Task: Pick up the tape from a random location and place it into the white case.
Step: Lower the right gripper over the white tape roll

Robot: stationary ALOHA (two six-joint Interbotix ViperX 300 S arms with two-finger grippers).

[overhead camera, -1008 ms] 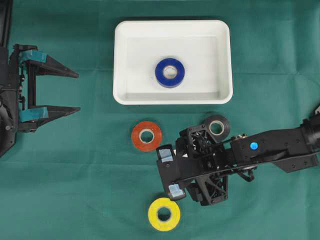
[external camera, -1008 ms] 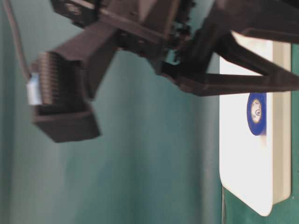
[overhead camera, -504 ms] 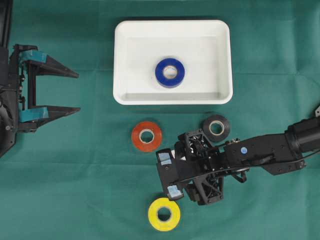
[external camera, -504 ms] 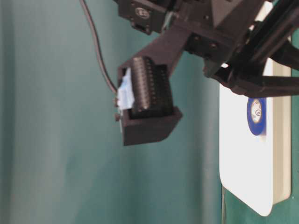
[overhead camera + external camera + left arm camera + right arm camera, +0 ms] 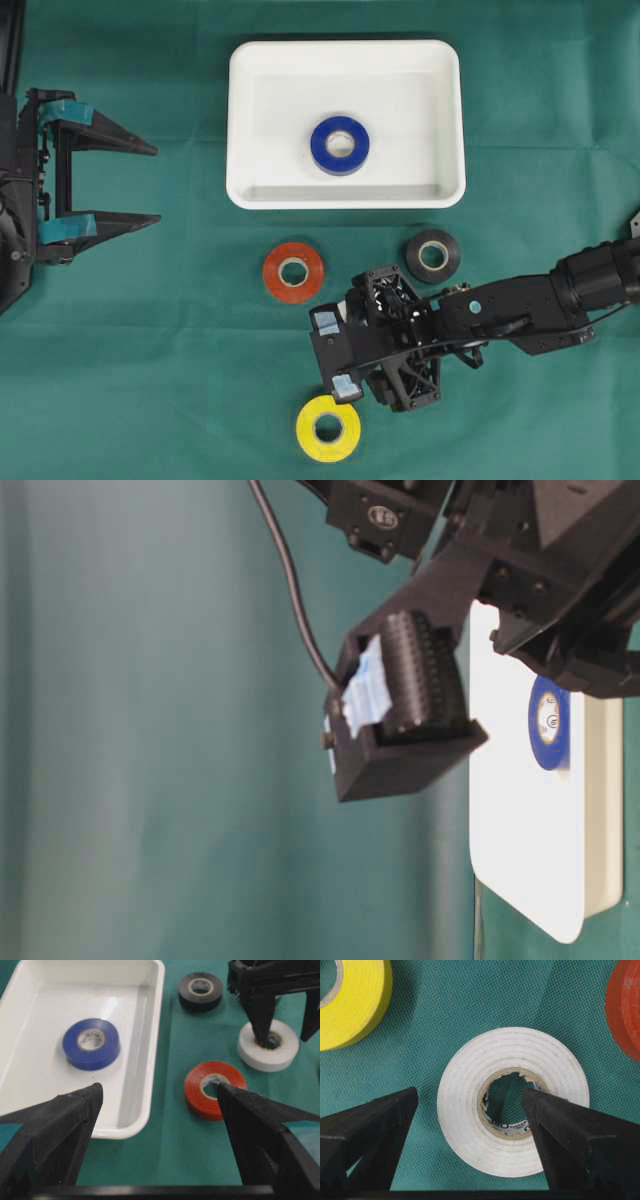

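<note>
The white case (image 5: 346, 124) is sitting in the upper middle of the overhead view on the green cloth (image 5: 150, 350), with a blue tape (image 5: 340, 145) lying flat inside it, a little below its centre. Below the case, an orange tape (image 5: 293, 272) and a black tape (image 5: 433, 255) are lying well apart on the cloth, and a yellow tape (image 5: 328, 428) is resting at the bottom edge of the frame.

The right gripper (image 5: 337, 352) is reaching in from the right side of the overhead view, pointing down between the orange and yellow rolls. Its jaws are standing spread wide and holding nothing. In the right wrist view a white tape (image 5: 513, 1128) is lying flat in the centre of the frame; one finger (image 5: 580, 1135) is hanging over the roll's core on the right, the other (image 5: 367, 1130) out past its left rim (whether either is touching the roll cannot be told).

The left gripper (image 5: 150, 183) is hanging at the left edge of the overhead view, jaws spread and empty, well away from every roll.
</note>
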